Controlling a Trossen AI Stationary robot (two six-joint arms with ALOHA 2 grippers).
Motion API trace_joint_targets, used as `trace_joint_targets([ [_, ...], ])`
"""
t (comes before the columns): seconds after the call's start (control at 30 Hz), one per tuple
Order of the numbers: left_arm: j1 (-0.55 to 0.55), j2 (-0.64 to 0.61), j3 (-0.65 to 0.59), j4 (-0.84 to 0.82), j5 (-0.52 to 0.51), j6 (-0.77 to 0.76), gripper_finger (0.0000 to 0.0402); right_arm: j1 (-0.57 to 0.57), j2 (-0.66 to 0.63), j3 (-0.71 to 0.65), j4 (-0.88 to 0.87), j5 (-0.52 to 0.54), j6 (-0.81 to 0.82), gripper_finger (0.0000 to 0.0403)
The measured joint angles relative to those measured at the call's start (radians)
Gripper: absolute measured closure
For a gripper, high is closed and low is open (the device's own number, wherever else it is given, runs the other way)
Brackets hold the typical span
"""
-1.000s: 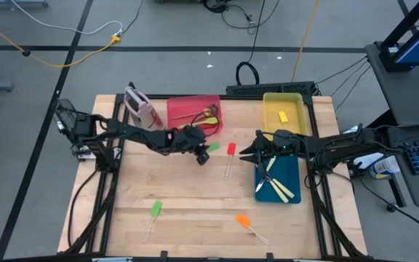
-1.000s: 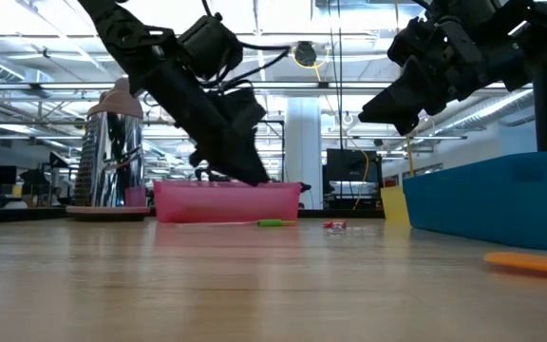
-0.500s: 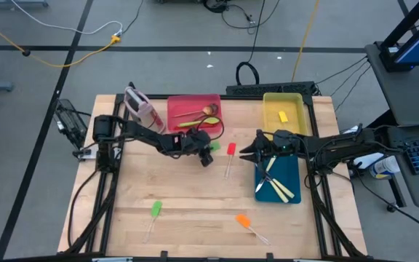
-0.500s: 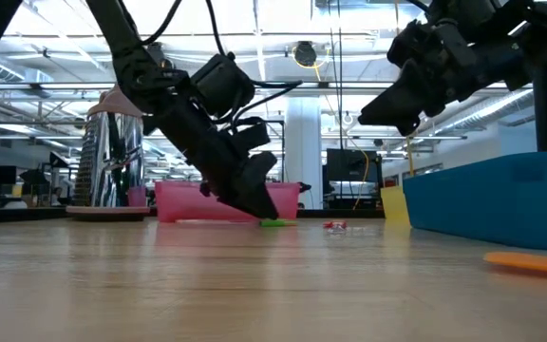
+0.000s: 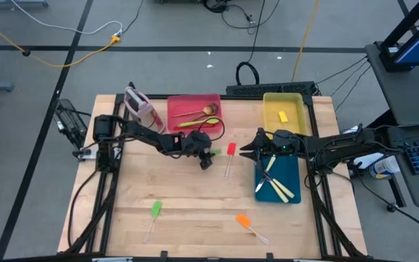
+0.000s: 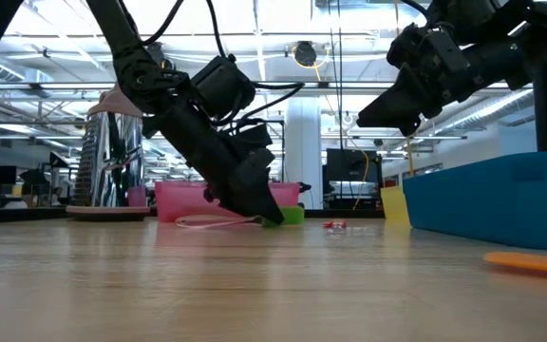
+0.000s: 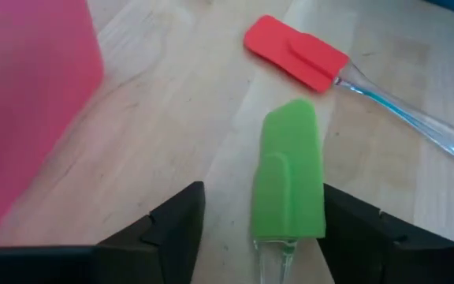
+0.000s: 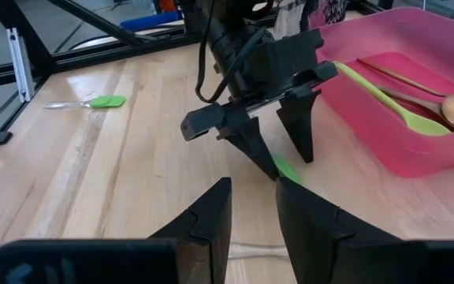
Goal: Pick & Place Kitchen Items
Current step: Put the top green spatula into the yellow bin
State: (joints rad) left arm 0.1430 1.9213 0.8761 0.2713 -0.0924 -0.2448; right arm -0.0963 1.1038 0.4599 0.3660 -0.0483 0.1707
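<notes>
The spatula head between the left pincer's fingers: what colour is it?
Green, seen best in the left wrist view.

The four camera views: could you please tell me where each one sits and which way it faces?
High view: above the table, looking straight down; both arms show, left end effector over the green spatula.
Low view: at tabletop height, looking level across to the pink tray; arms enter from above.
Left wrist view: on the left arm, facing down past its two open fingers at the green spatula.
Right wrist view: on the right arm, facing the left arm past its own fingers.
Shared: all four views show the green spatula.
</notes>
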Motion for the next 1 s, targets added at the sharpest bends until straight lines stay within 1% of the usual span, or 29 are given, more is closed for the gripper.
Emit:
trace_joint_targets([
  [0.07,-0.003,0.0,0.0,-0.003,-0.026,0.005,0.0203,0.0,0.0,0.0,0.0,0.0,0.0,0.031],
  [0.13,-0.004,0.0,0.0,-0.004,-0.044,0.004,0.0236,0.0,0.0,0.0,0.0,0.0,0.0,0.031],
  [0.37,0.002,0.0,-0.001,0.017,-0.06,-0.025,0.0372,0.0,0.0,0.0,0.0,0.0,0.0,0.031],
  [0.4,-0.001,0.0,-0.002,0.027,-0.061,-0.027,0.0383,0.0,0.0,0.0,0.0,0.0,0.0,0.031],
  [0.47,-0.01,0.004,-0.003,0.07,-0.056,-0.029,0.0385,0.0,0.0,0.0,0.0,0.0,-0.002,0.031],
  [0.6,-0.039,-0.016,-0.003,0.172,-0.054,-0.036,0.0374,0.0,0.0,0.0,0.0,0.0,-0.002,0.031],
  [0.73,-0.077,-0.069,0.0,0.225,-0.055,-0.015,0.0388,0.0,0.0,0.0,0.0,0.0,-0.003,0.031],
  [0.93,-0.125,-0.167,0.014,0.288,-0.054,0.015,0.0377,0.0,0.0,0.0,0.01,0.0,-0.004,0.031],
  [1.0,-0.134,-0.18,0.014,0.341,-0.034,0.017,0.0379,0.0,0.0,0.0,0.029,0.0,-0.023,0.031],
])
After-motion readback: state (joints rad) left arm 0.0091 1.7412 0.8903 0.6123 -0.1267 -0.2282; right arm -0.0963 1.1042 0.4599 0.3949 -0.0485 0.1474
